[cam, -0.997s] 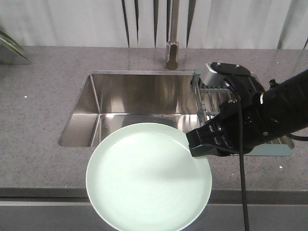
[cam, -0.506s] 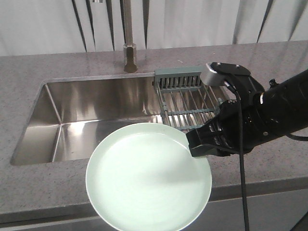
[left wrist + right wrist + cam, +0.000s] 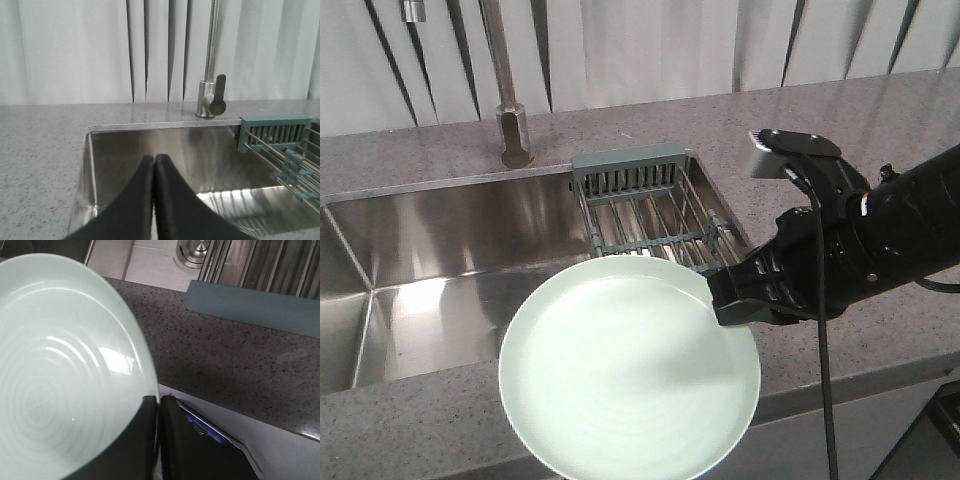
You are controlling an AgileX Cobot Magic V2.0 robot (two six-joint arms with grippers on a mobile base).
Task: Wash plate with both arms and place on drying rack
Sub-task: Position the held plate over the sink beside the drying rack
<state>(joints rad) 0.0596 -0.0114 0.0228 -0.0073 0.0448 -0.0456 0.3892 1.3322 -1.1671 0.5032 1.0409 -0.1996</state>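
**Exterior front view**
- Plate (image 3: 628, 368): held steeply tilted, its broad face toward the camera, out over the front edge of the tabletop (image 3: 840, 120), with part of it over the near corner of the sink basin (image 3: 410, 270). It touches neither.
- Right end effector (image 3: 732, 305): clamped on the plate's right-hand rim, the only hold visible.
- Drying rack (image 3: 645, 215): sits across the right end of the basin, just behind the plate and bare.
- Faucet (image 3: 508, 120): at the back, no water visible.
- Cable (image 3: 823, 400): hangs slack below the arm.

**Left wrist view**
- Left end effector (image 3: 154, 160): fingers pressed together, nothing between them, poised above the basin and apart from the plate.
- The rack's slotted end piece shows at the right.

**Right wrist view**
- Two dark fingers (image 3: 145, 415) pinch a narrow stretch of glossy rim. Most of the plate hangs unsupported to one side.

**Hazards, as judged**
- Slip or pivot: one small bite on a smooth rim with the weight far out. A quick swing or a wet surface could rotate the plate in the grip or drop it past the tabletop edge.
- Rim strike: the far edge is near the rack bars and the basin lip, so a low path could clip them.
- Handover: the left end effector is closed, so any shared hold needs it opened and aligned first — a mistimed approach could knock the plate loose.
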